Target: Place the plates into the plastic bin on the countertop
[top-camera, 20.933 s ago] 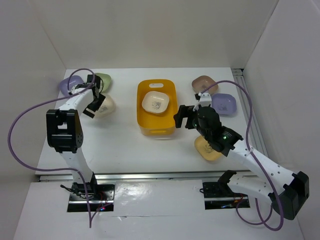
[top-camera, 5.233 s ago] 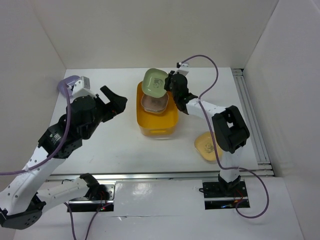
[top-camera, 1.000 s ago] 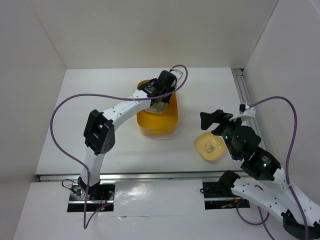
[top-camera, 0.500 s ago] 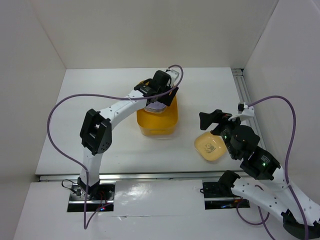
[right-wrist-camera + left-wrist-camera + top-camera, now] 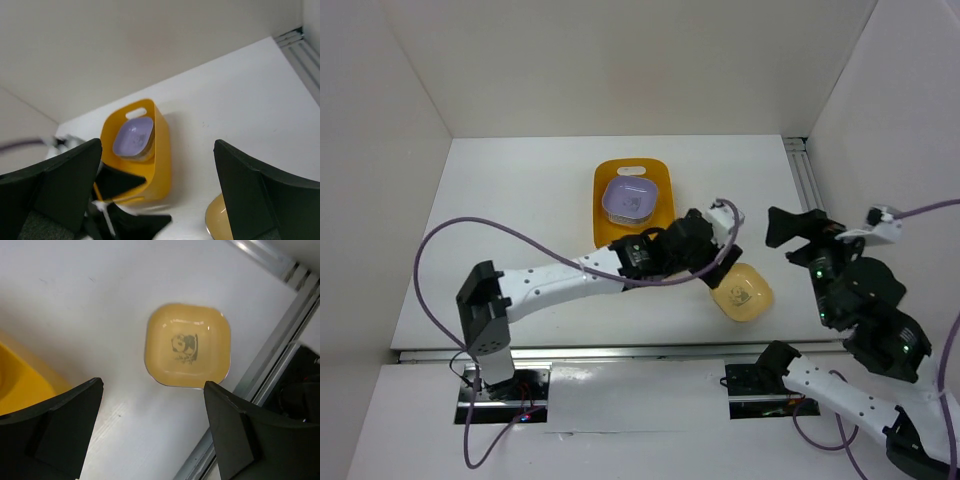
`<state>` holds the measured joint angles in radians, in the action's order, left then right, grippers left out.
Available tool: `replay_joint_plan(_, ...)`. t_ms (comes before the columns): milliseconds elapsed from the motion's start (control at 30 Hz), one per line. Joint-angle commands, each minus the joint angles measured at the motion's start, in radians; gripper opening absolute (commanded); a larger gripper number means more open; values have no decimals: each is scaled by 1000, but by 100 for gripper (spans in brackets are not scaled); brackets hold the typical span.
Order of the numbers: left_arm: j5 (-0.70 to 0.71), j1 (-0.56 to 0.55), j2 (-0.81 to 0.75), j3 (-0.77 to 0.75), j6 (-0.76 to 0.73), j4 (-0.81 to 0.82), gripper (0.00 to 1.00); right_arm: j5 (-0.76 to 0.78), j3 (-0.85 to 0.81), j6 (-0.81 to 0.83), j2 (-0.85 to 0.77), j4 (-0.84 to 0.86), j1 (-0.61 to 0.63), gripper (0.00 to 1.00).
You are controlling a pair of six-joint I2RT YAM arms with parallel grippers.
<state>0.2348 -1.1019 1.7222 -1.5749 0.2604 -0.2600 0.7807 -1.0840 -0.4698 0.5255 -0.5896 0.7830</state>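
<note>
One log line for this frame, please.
left pincer: open above yellow plate | right pincer: open, empty | bin: lilac plate on top

One lilac plate (image 5: 627,199), one yellow plate (image 5: 741,291) (printed centre), one plastic bin (image 5: 660,180).

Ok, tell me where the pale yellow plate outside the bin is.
In the top external view the pale yellow plate lies on the countertop, to the near right of the plastic bin, just under the open left gripper.
</note>
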Motion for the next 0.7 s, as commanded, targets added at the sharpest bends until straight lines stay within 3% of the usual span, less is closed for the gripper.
replay_joint_plan(0, -9, -22, 115, 35, 45, 47, 95, 158, -83, -41, -38, -127, -2, 100)
replay_joint_plan(233, -51, -44, 336, -101, -32, 102, 96, 144, -168, 3, -61, -161, -111, 100)
replay_joint_plan(467, 31, -44, 551, -308, -67, 70, 97, 55, -166, 34, -61, -127, -133, 100)
replay_joint_plan(667, 29, -24, 623, -327, -21, 79, 93, 9, -146, 43, -71, -107, -133, 100)
